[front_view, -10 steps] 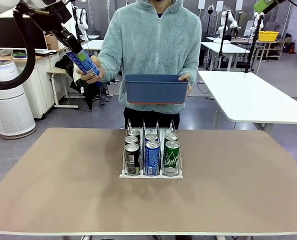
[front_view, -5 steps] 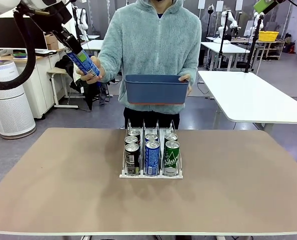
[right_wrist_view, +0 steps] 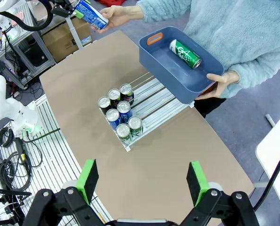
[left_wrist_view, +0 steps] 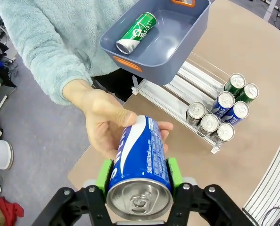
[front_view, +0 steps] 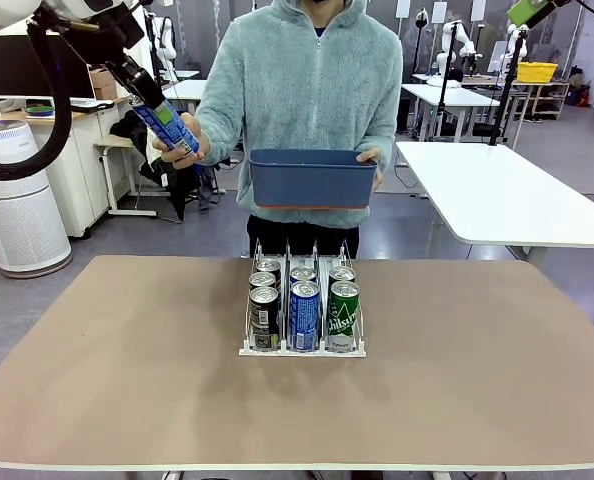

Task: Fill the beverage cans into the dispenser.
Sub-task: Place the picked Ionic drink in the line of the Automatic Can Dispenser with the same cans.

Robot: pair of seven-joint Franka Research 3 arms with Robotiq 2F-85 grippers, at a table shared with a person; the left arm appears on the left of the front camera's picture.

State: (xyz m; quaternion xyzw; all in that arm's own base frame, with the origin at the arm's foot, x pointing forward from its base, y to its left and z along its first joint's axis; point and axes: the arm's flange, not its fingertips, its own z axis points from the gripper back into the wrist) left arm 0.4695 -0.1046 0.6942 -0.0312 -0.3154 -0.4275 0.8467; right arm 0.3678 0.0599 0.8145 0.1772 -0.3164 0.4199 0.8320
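Left gripper [left_wrist_view: 139, 175] clamped on slim blue beverage can with silver top [left_wrist_view: 141, 155], one green pad on each side of the can body. Person's hand [left_wrist_view: 102, 123] holds the can's far end, just past the fingertips. Dark blue rectangular plastic bin [left_wrist_view: 130, 63], farther out ahead of the gripper, contains one green can [left_wrist_view: 136, 32] lying on its side. White-and-clear three-lane dispenser [left_wrist_view: 177, 96] sits on brown table [left_wrist_view: 253, 56] below the bin, with seven upright cans [left_wrist_view: 223, 101] grouped at one end. Right gripper [right_wrist_view: 143, 181] has its jaws wide apart and empty, high above the dispenser.
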